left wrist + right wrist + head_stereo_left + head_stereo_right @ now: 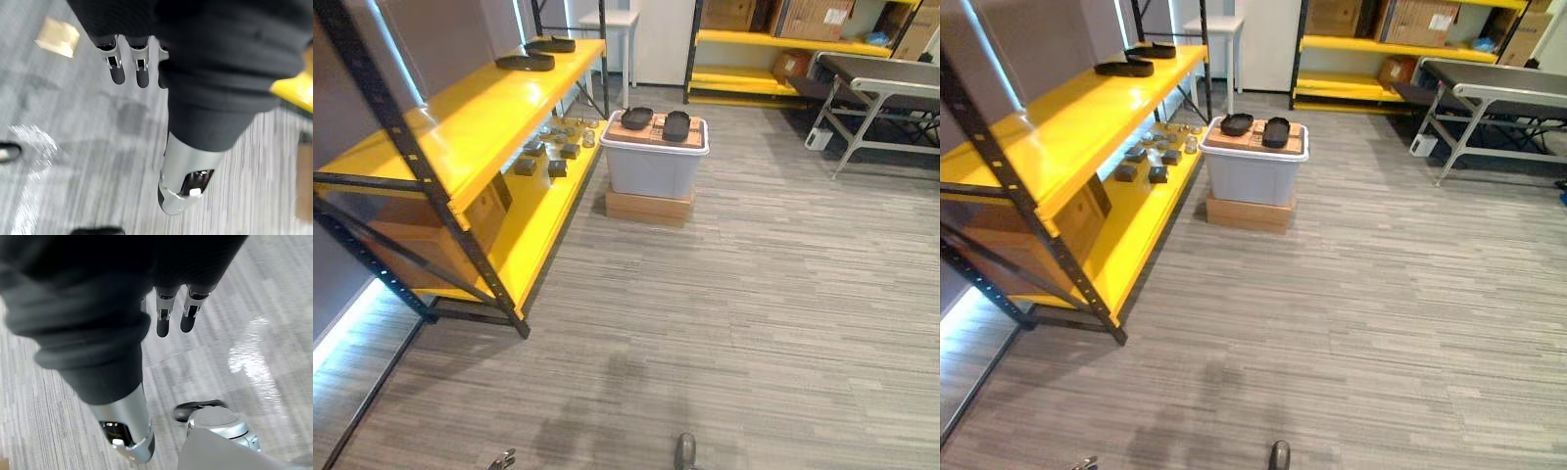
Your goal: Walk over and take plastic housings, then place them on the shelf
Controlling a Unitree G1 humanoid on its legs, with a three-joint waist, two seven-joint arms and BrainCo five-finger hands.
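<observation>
The walk should be aimed at 12 o'clock, where two black housings [676, 125] sit on a grey bin [651, 168], and stopped squarely before it. The left hand [142, 73] and right hand [164, 320] are carried empty, fingers loosely spread. The yellow shelf [499, 98] is seen at 10 o'clock and a folding table [881, 83] at 2 o'clock, across grey plank floor [754, 323].

My 2 hands hang down at my sides. My left hand [210, 83] has its fingers [116, 71] relaxed and nearly straight, thumb [185, 178] held apart. My right hand [93, 323] matches it, loose and uncurled.
</observation>
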